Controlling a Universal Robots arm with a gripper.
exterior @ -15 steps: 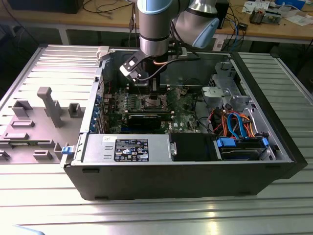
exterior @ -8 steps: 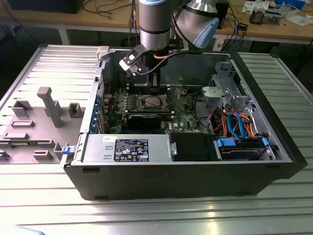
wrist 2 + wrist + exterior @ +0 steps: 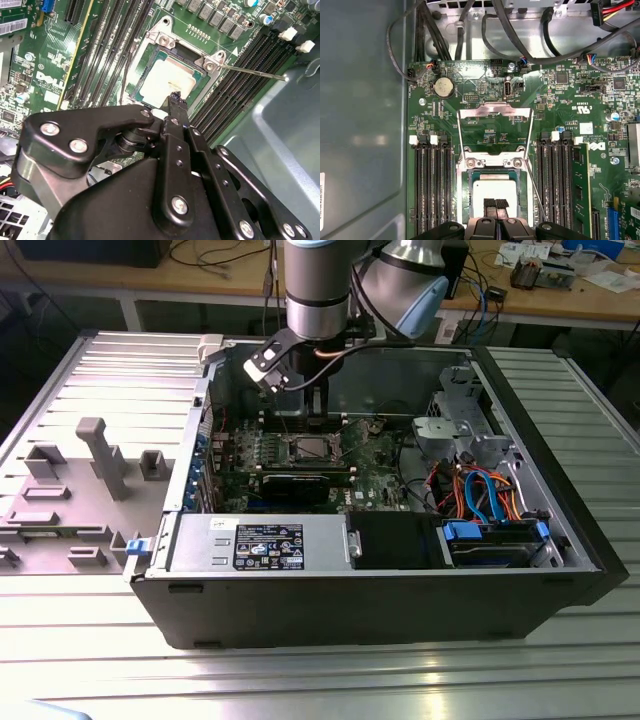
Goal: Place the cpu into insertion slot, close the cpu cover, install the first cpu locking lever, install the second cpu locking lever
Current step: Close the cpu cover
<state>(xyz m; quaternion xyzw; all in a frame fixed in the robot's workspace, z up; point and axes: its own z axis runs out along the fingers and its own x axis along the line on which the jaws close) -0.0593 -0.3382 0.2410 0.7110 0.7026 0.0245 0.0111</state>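
Over the insertion slot [image 3: 466, 200]: gripper [image 3: 496, 203], fingertips [image 3: 490, 204] pressed together, empty; cpu [image 3: 487, 190] lies inside, cpu cover [image 3: 495, 110] stands open. Risk: a downward nudge could scrape or skew the cpu.

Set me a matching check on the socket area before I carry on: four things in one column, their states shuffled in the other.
Things:
1. cpu
2. cpu cover
3. gripper
4. locking lever

States:
A. swung open, off the slot
B. fingers together, tips over the chip
C. lying flat in the insertion slot
D. thin rod sticking out free, not latched

Pairs: 1-C, 2-A, 3-B, 4-D
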